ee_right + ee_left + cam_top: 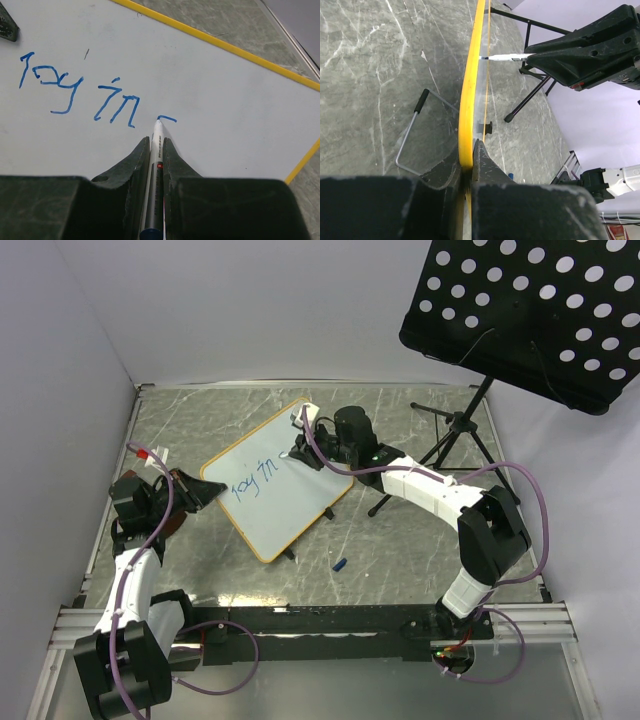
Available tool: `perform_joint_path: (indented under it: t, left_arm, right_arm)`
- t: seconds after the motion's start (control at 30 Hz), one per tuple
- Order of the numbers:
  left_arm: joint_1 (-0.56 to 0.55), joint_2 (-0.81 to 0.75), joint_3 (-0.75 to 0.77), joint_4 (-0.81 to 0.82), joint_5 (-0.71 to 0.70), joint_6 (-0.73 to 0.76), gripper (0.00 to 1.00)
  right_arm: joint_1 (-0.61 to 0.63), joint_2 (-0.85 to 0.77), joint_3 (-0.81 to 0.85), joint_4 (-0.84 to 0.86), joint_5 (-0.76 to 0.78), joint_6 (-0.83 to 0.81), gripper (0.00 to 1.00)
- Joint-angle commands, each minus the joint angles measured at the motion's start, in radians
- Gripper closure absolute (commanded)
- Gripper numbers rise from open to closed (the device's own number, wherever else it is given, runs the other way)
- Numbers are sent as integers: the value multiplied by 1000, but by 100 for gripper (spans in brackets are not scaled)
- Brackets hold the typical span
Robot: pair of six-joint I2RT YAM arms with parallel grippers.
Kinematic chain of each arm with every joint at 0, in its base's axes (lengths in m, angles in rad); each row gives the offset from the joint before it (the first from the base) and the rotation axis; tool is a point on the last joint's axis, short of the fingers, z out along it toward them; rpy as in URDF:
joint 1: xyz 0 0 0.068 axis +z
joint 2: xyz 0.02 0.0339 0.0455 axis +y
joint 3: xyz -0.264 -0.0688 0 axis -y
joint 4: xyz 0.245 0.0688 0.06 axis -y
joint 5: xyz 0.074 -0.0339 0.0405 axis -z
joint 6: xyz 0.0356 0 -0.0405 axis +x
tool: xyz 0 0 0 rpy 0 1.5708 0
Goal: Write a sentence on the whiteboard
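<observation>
**Marker tip on the board beside "Joy in"**

The whiteboard [290, 508] sits near the middle of the marbled grey worktop [410, 540], with its yellow-orange frame turned cornerwise to the two arms. The left end effector [467, 159] is closed on the board's left edge, with one finger pressed to each face of the frame. The right end effector [156, 150] is clamped around a white marker [157, 135], whose tip touches the white surface. The sentence [75, 90] reads "Joy in" in thin blue strokes. A short hooked stroke lies just right of "in", and the tip rests there. A small blue object [339, 564], perhaps a cap, lies on the worktop near the board's near corner, not touching it. A black perforated music stand [530, 320] rises at the far right, its tripod legs beside the board.
</observation>
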Motion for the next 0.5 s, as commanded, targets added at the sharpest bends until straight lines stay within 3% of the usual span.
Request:
perform_joint_path:
  t: [0.0,0.47]
  left_arm:
    - [-15,1,14,15,11,116,99]
    - [-16,0,16,16,11,117,99]
  right_arm:
    - [7,-28,7,-9,18,-23,100]
    - [-9,-46,-17,-56,29,-36,100]
